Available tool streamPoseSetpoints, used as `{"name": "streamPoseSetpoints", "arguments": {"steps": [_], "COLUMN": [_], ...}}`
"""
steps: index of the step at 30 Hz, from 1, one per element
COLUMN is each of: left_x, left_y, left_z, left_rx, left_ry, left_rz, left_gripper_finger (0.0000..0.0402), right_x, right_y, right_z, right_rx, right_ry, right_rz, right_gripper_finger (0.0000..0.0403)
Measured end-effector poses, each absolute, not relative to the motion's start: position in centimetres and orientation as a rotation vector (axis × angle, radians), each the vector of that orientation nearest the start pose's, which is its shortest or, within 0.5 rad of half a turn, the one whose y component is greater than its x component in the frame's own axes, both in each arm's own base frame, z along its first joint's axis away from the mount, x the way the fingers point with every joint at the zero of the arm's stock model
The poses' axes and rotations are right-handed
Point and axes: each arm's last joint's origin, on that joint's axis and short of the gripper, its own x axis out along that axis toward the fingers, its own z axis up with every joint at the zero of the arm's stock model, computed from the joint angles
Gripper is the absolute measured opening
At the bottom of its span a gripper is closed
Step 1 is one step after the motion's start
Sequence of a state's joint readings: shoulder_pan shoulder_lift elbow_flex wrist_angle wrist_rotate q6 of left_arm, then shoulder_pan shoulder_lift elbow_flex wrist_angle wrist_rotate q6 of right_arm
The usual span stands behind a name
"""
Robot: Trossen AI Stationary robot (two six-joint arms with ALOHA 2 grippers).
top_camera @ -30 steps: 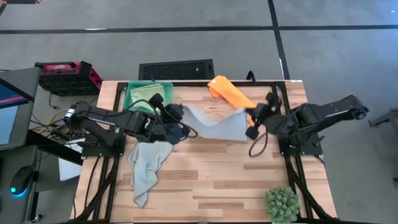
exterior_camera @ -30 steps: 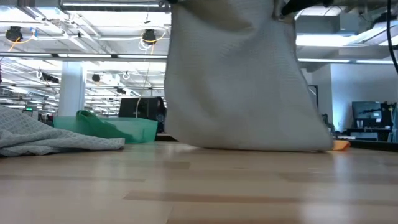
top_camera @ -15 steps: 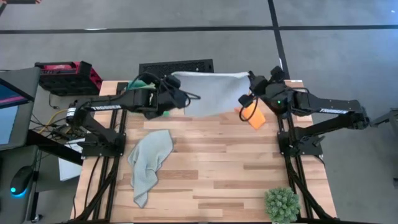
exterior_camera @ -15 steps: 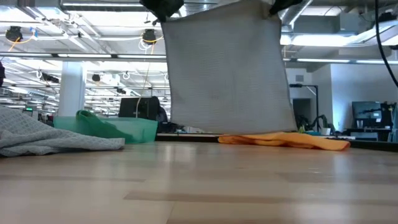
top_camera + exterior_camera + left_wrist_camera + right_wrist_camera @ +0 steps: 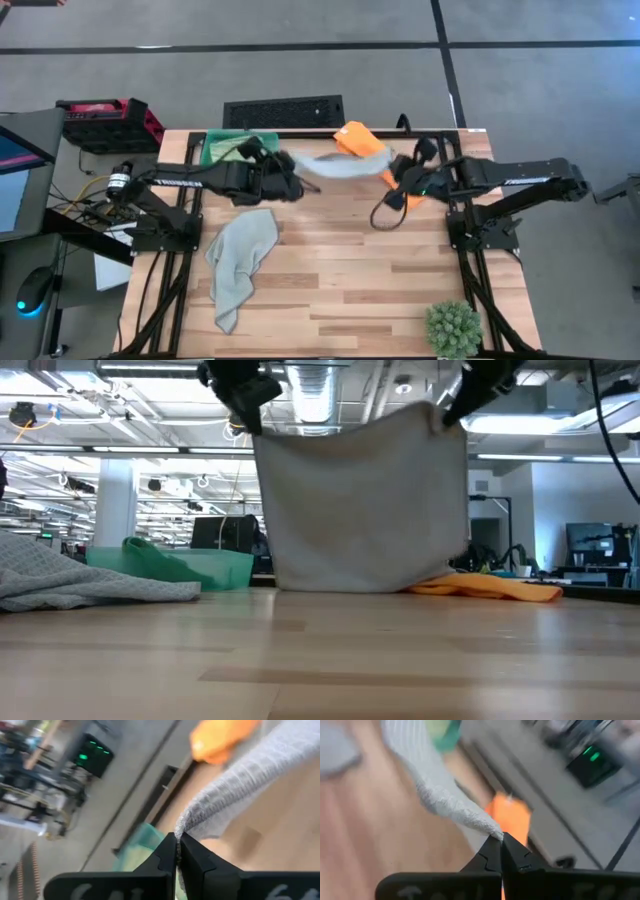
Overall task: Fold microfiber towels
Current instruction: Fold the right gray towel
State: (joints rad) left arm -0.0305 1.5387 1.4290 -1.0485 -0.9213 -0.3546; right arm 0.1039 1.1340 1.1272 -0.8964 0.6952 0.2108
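The wooden table (image 5: 340, 280) carries the cloths. A pale grey towel (image 5: 360, 510) hangs between both arms above the table's far half as a wide sheet sagging in the middle, its lower edge at the tabletop. The left gripper (image 5: 288, 178) is clenched on one top corner, the right gripper (image 5: 392, 178) pinches the other. A second grey towel (image 5: 240, 262) lies crumpled near the left edge. An orange towel (image 5: 362, 140) lies behind the hanging one. A green towel (image 5: 228, 152) sits in the green tray (image 5: 214, 140).
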Motion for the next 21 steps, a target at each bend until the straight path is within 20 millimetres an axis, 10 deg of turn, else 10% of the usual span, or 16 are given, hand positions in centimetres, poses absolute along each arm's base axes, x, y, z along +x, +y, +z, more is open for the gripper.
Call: {"name": "streamPoseSetpoints", "arguments": {"steps": [21], "left_x": [25.4], "left_y": [-9.8], "left_z": [23.4], "left_rx": [0.004], "left_ry": [1.081], "left_rz": [0.603], "left_gripper_finger": [0.0002], "right_x": [24.1], "right_y": [12.5], "right_z": [23.8], "right_rx": [-0.044], "right_ry": [1.191], "right_rz": [-0.298], "right_gripper_finger": [0.0010]}}
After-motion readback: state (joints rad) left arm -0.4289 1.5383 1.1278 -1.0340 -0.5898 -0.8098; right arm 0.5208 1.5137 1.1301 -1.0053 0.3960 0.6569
